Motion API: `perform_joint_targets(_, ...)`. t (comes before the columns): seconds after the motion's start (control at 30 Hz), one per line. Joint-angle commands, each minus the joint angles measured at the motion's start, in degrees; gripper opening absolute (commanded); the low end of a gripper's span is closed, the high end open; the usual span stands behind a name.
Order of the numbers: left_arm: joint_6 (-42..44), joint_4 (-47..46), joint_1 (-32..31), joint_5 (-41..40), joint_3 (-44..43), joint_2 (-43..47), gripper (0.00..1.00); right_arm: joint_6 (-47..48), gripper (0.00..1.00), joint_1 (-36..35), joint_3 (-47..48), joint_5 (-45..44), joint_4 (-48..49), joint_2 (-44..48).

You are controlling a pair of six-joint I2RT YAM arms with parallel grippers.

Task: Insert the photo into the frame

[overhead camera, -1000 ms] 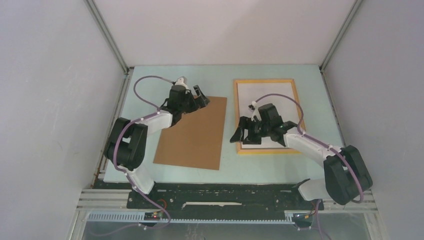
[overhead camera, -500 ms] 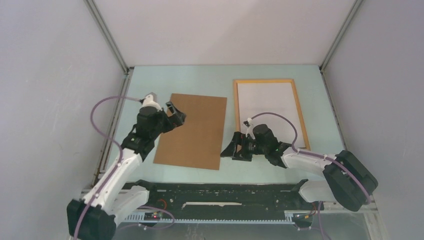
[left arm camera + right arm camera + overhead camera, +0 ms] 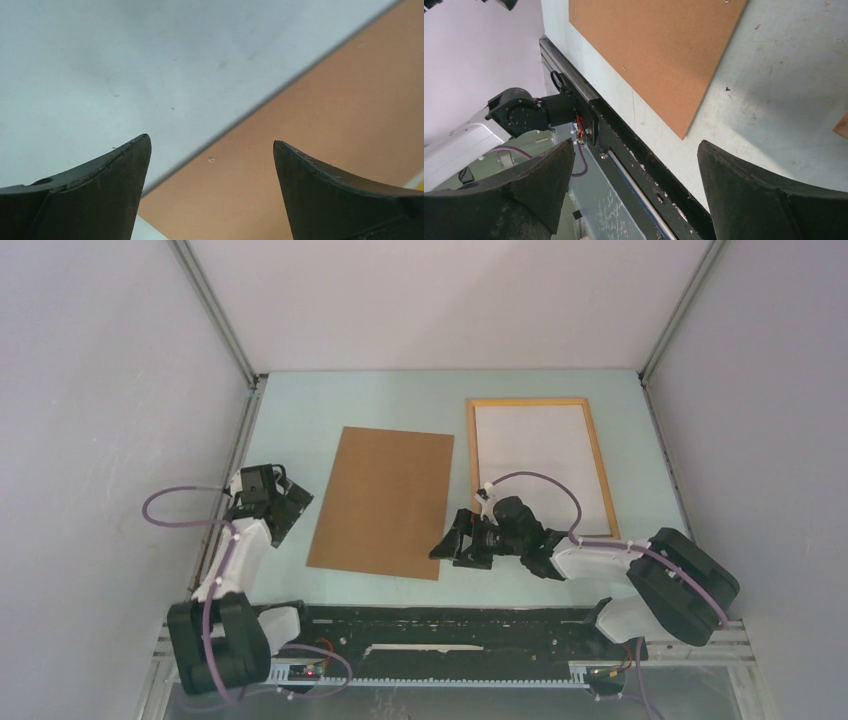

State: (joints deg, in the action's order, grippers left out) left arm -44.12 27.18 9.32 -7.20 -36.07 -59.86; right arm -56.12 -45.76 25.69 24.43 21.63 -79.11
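The frame [image 3: 598,475] was laid flat just right of the brown board [image 3: 385,502], with the photo [image 3: 535,465] inside it, only a white face showing. The left gripper [image 3: 210,140] was held wide and empty just left of the board, and the right gripper [image 3: 635,142] wide and empty beside the board's near right corner.

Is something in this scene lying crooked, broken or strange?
Nothing looks broken or spilled. The brown board lies flat but slightly turned against the frame, separate from it. Inside the frame only plain white shows. The left gripper and the right gripper are open and empty.
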Motion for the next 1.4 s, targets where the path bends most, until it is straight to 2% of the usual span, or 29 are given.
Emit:
perform_joint_targets(0.0, -2.82, -0.64, 2.55, 2.84, 0.59, -6.02, 1.0, -1.35, 1.0, -0.53, 0.15, -2.17, 2.41, -1.19)
perform_joint_targets(0.13, -3.85, -2.15, 2.68, 6.52, 2.12, -7.52, 1.0, -1.72, 1.0, -0.51, 0.85, -2.58, 2.26, -3.2)
perform_joint_targets(0.3, -3.51, -3.32, 2.72, 9.13, 3.99, -8.9, 1.0, -0.96, 1.0, -0.51, 6.51, -4.89, -4.27, -9.46)
perform_joint_targets(0.47, -3.55, -5.46, 2.66, 11.92, 5.86, -11.95, 1.0, -3.66, 0.99, -0.74, 6.93, -3.91, 0.44, -14.72)
perform_joint_targets(0.67, -4.05, -6.35, 2.69, 21.87, 6.91, -13.45, 1.0, -5.33, 0.97, -0.74, 7.99, -2.43, 3.73, -19.45)
perform_joint_targets(0.97, -1.98, -8.28, 2.56, 37.69, 8.77, -5.24, 0.98, -4.5, 0.94, -0.83, 8.32, -2.72, 3.07, -17.48)
perform_joint_targets(1.07, -2.37, -8.85, 2.28, 41.96, 9.6, -0.44, 0.98, -2.77, 0.94, -0.84, 9.79, -3.92, -0.6, -15.49)
perform_joint_targets(1.23, -1.57, -6.41, 0.33, 43.69, 6.81, 10.8, 0.98, -0.85, 0.94, -1.02, 11.39, -5.9, -5.21, -14.12)
perform_joint_targets(1.37, -3.62, -5.03, -1.92, 45.13, 5.12, 15.9, 0.98, -0.88, 0.93, -1.21, 11.57, -6.71, -6.02, -13.68)
